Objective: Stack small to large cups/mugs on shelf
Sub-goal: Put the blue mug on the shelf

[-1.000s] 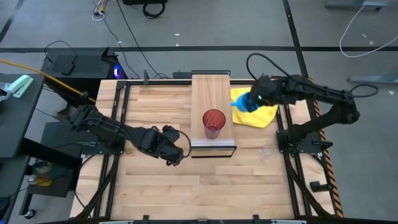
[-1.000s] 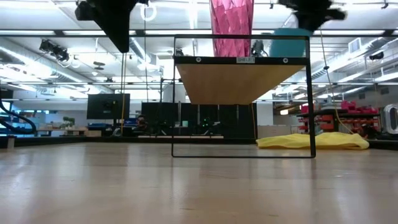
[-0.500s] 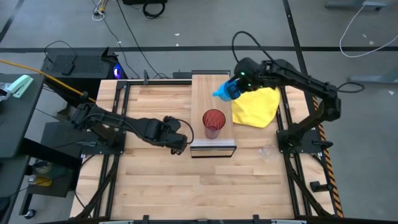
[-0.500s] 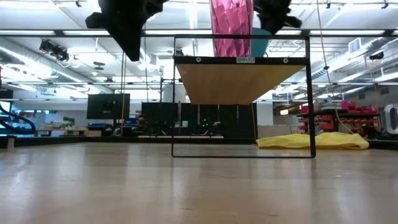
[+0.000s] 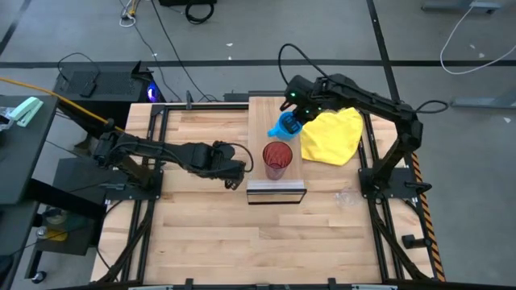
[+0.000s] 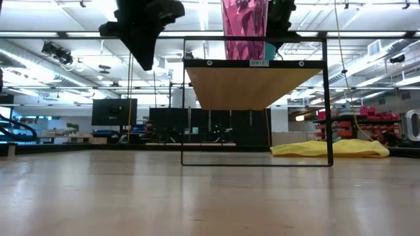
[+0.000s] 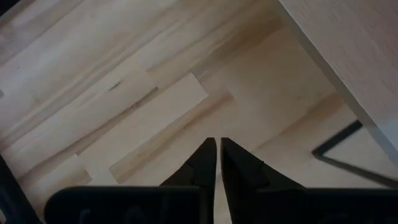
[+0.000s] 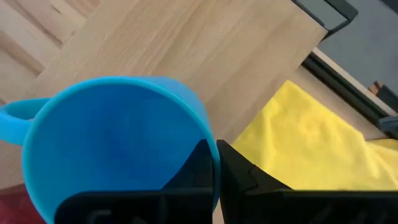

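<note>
With the red tumbler [image 5: 276, 159] already on the shelf [image 5: 272, 113], your right gripper [image 5: 295, 118], pinching the blue mug [image 5: 285, 126] by its rim, hangs just behind it, leaving nesting and the tiny glass cup [image 5: 348, 196]; your left gripper [image 5: 235, 171], fingers closed and empty, waits beside the shelf.

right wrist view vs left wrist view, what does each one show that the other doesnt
Only the right wrist view shows the blue mug, pinched at its rim by the right gripper, with the yellow cloth beyond and a sliver of the red tumbler. Only the left wrist view shows the left gripper, shut and empty over the tabletop, and the shelf's dark frame. Both show the light wood shelf.
</note>
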Tool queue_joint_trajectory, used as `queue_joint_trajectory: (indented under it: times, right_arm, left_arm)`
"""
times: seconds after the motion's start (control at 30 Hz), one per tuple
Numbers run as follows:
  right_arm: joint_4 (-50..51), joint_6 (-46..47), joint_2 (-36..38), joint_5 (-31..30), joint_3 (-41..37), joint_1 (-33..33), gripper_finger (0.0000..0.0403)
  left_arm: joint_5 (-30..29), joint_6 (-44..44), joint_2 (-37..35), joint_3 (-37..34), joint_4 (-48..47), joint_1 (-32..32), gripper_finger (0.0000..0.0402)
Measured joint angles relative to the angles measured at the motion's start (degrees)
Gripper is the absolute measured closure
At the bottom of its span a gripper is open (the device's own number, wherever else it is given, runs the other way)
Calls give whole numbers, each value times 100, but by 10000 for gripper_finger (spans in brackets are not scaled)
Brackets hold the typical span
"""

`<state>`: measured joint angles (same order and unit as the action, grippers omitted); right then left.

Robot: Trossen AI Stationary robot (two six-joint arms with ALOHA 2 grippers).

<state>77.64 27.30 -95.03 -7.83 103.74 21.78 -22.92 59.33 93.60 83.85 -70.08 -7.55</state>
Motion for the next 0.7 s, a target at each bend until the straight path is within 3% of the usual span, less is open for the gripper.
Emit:
queue_joint_trajectory:
  times: [0.3,0.7]
  right_arm:
    - [-66,139,-24,490,4,34,398]
    - [-260,103,-312,537,4,35,398]
  left_arm:
    - [2,-7,0,0,85,232,378]
    - [2,-11,0,0,284,236,376]
